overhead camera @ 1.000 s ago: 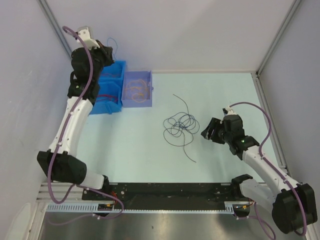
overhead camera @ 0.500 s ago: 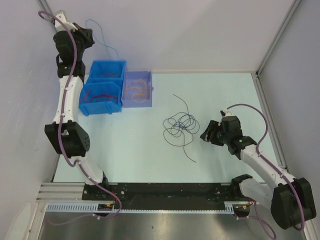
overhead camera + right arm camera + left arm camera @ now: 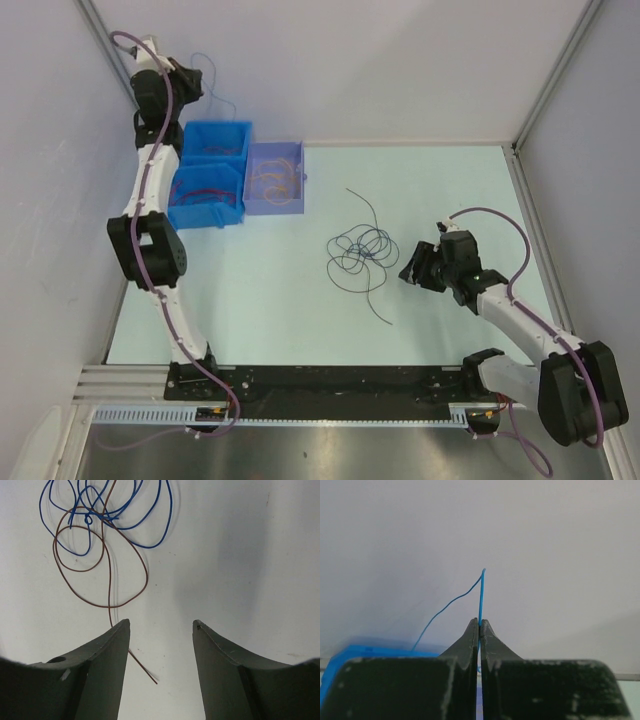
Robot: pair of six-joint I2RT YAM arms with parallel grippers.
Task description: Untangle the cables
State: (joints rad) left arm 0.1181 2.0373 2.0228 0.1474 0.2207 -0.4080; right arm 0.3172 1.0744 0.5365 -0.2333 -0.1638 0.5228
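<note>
A pale green table point(image 3: 250, 300) stands inside a white-walled enclosure, with two robot arms bolted at its near edge. The left arm stretches high toward the far left corner. The left gripper point(image 3: 188, 78) is raised well above the table, and its fingers are pressed together on a thin blue wire point(image 3: 481, 595). The wire sticks up out of the fingertips, bends over and trails down toward the bins below. I cannot tell whether its end touches anything.

Under that arm, at the far left of the table, two blue bins point(image 3: 232, 205) sit one behind the other. The nearer one holds red wires point(image 3: 205, 192). Just beside them on the right is a lilac bin point(image 3: 274, 205) holding pale orange wires point(image 3: 275, 178).

The rest of the cables lie near the middle of the table as a loose tangle point(image 3: 358, 252) of looping strands. One strand reaches away toward the back and another trails toward the near edge.

The right arm is low, and the right gripper point(image 3: 412, 268) is just right of the tangle, pointing at it, with its fingers spread wide and holding nothing. The right wrist view shows blue loops point(image 3: 150, 542) crossed by a brown wire point(image 3: 107, 570). The brown wire's loose end lies on the table between the spread fingers.
</note>
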